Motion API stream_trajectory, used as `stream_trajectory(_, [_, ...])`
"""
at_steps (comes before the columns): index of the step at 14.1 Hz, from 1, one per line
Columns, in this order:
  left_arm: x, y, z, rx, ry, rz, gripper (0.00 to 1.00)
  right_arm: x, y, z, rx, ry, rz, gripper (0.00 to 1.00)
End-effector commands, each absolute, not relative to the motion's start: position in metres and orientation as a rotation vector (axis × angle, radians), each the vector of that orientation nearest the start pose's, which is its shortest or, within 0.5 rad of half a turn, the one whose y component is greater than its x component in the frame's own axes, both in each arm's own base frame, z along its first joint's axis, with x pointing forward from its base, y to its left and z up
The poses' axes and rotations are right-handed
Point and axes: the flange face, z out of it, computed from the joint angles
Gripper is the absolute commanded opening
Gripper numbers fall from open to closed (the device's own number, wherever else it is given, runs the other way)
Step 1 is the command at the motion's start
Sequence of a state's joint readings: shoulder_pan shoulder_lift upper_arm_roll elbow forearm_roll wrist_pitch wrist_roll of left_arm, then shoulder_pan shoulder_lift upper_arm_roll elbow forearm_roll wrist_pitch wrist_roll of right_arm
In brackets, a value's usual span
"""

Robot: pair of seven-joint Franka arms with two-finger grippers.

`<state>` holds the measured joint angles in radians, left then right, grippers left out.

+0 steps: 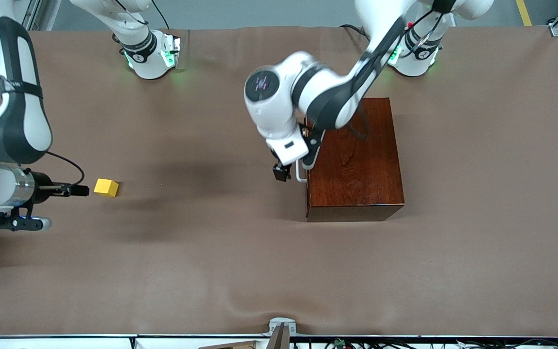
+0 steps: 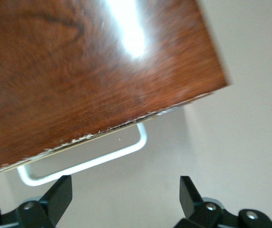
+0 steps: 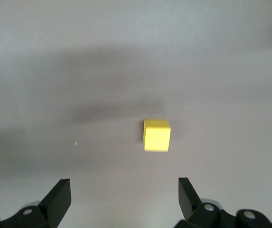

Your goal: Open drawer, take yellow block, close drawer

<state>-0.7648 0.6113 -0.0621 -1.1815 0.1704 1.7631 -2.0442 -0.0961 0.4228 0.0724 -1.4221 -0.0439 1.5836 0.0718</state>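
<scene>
The dark reddish-brown wooden box (image 1: 354,165) stands toward the left arm's end of the table. Its drawer is pushed in flush, so only the white bar handle (image 1: 300,175) sticks out of the front. My left gripper (image 1: 281,172) hangs open just in front of that handle (image 2: 83,165), apart from it, with nothing between its fingers. The yellow block (image 1: 106,187) lies on the brown cloth toward the right arm's end. My right gripper (image 1: 79,190) is raised well above the table near the block (image 3: 156,135), open and apart from it.
A brown cloth (image 1: 240,271) covers the table, with a few soft wrinkles near its front edge. The two arm bases (image 1: 150,55) stand along the edge farthest from the front camera. A small metal bracket (image 1: 279,327) sits at the nearest edge.
</scene>
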Motion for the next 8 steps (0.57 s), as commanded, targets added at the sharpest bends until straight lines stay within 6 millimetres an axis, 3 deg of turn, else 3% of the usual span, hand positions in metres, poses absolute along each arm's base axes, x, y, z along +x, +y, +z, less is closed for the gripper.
stream_trajectory(1, [0.53, -0.457, 0.516, -2.683, -1.698, -0.12, 1.0, 0.647, -0.015, 0.48, -3.152, 0.176, 0.361, 1.0])
stream_trajectory(2, [0.538, -0.433, 0.534, -2.722, -1.654, -0.09, 1.0, 0.64, -0.013, 0.495, -3.152, 0.168, 0.353, 1.0])
stream_trajectory(4, [0.551, -0.386, 0.564, -2.797, -1.504, -0.062, 1.0, 0.625, 0.01, 0.53, -3.157, 0.132, 0.319, 1.0])
stream_trajectory(8, [0.565, -0.283, 0.607, -2.947, -1.043, 0.044, 1.0, 0.589, 0.028, 0.587, -3.172, 0.093, 0.287, 1.0])
